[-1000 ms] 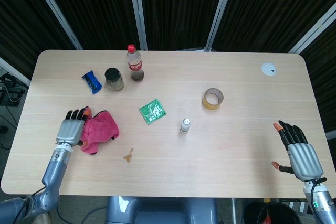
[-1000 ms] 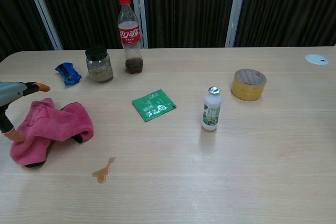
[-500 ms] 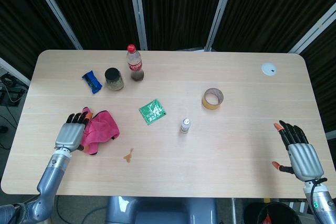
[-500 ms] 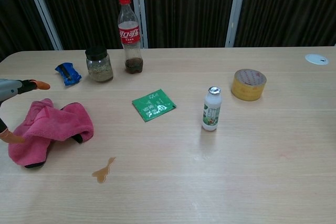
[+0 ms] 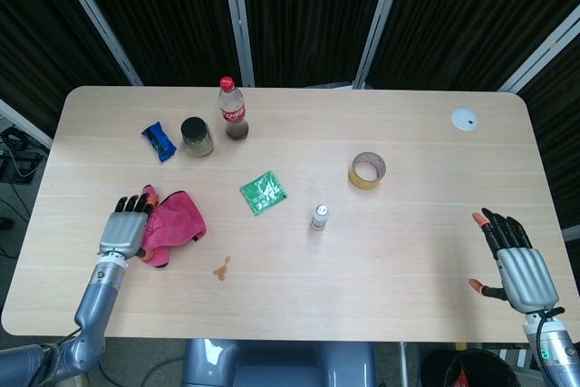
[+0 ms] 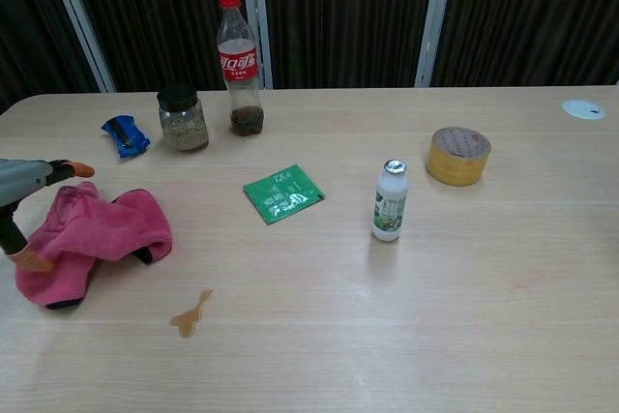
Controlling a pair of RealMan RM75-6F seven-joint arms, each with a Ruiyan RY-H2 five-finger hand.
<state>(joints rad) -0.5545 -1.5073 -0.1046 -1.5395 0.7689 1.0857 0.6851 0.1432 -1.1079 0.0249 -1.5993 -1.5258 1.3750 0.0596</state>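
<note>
Left hand (image 5: 125,228) down at the lower left of the head view, fingers laid over the edge of the pink cloth (image 5: 172,224) and open, not gripping it, thumb tucked under in the chest view. Cloth crumpled on the table (image 5: 408,296), left of centre. Small brown spill (image 5: 221,268) just below and right of the cloth. Right hand (image 5: 517,260) far off at the lower right corner, fingers spread, holding nothing. Green packet (image 5: 263,192) and small white bottle (image 5: 319,216) mid-frame, well apart from both hands.
</note>
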